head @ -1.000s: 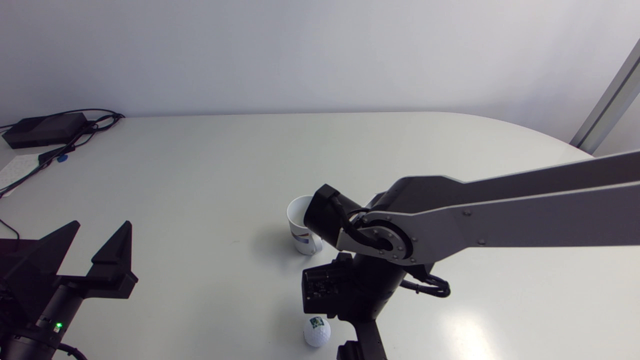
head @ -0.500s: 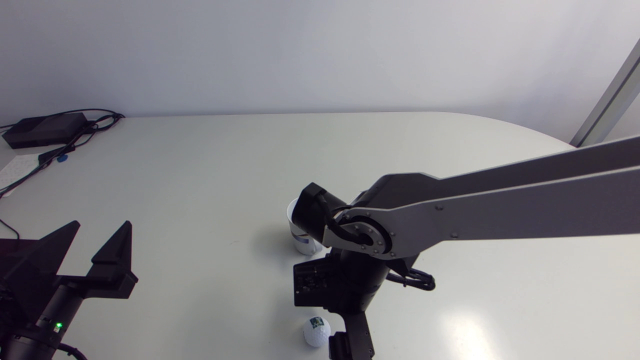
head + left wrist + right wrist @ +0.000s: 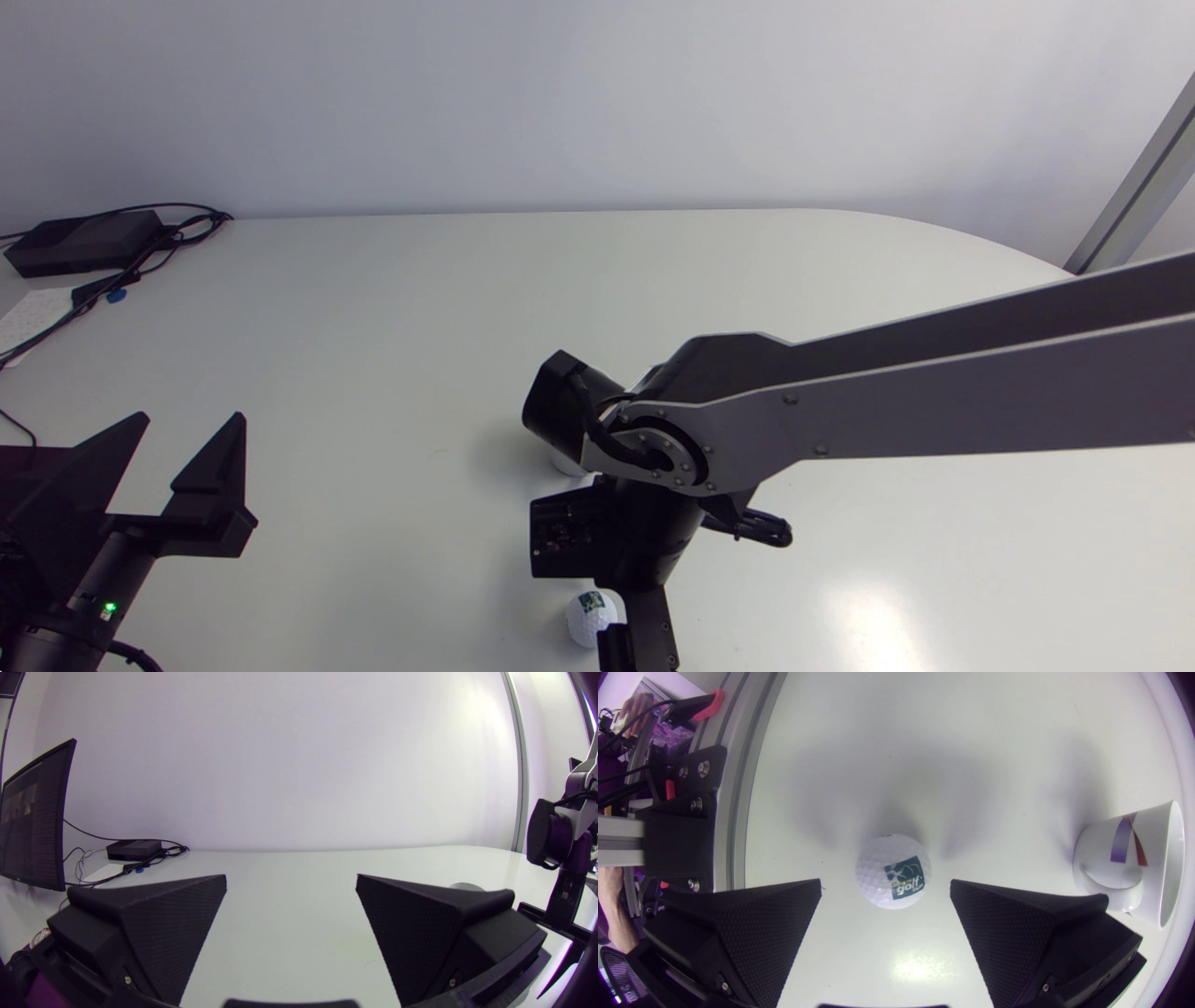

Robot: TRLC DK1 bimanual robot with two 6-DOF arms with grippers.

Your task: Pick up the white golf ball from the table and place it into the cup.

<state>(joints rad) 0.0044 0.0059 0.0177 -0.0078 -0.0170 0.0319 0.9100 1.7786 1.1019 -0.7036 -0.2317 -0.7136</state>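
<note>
The white golf ball [image 3: 584,616] with a dark logo lies near the table's front edge; in the right wrist view the ball [image 3: 893,871] rests on the table just ahead of the gap between my fingers, touching neither. My right gripper [image 3: 885,884] is open and points straight down over it. The white cup [image 3: 1134,858] with a coloured stripe stands upright behind the right gripper; from the head view only a sliver of the cup [image 3: 564,463] shows behind my right arm [image 3: 840,420]. My left gripper [image 3: 189,420] sits open and empty at the near left.
A black box [image 3: 79,241] with cables and a sheet of paper [image 3: 28,313] lie at the far left. The table's front edge [image 3: 738,812] runs close in front of the ball, with a metal frame beyond it.
My right arm has swung left, hiding more of the cup and bringing its fingers over the ball. Ball, cup and left arm have not moved.
</note>
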